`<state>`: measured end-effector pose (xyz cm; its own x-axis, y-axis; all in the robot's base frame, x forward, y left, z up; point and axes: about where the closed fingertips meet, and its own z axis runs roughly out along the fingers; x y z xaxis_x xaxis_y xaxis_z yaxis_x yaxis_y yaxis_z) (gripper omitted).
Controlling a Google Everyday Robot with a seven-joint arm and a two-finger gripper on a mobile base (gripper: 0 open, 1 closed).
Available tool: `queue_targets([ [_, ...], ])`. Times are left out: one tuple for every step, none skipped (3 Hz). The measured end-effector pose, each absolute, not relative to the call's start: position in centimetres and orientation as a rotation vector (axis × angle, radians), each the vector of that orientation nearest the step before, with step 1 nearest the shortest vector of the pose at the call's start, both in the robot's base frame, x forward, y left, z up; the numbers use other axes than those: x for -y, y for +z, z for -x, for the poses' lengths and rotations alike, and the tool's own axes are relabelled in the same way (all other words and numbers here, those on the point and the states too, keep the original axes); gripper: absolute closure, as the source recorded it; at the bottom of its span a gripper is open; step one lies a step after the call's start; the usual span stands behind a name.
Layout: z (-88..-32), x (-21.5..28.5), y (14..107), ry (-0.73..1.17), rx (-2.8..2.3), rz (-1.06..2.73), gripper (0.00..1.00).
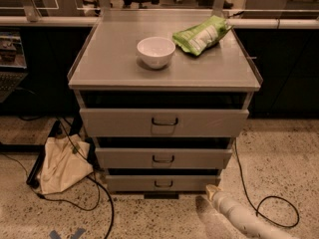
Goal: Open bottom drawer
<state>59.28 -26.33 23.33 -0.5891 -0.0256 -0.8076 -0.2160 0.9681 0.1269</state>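
The bottom drawer (162,183) is the narrowest grey front at the foot of the cabinet, with a small dark loop handle (163,184) at its centre. It looks pushed in, in line with the two drawers above. My gripper (211,191) is at the end of the white arm (239,218) that comes in from the lower right. It is low near the floor, beside the bottom drawer's right end, to the right of the handle and apart from it.
The top drawer (164,122) and middle drawer (163,159) are pushed in too. A white bowl (155,52) and a green chip bag (202,35) lie on the cabinet top. A beige cloth bag (62,164) and black cables (269,203) lie on the speckled floor.
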Motion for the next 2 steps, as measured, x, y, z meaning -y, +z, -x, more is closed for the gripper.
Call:
queue_targets([
  [-61.43, 26.04, 22.42, 0.271, -2.176, 0.213, 1.0],
  [-61.44, 26.03, 22.42, 0.271, -2.176, 0.213, 1.0],
])
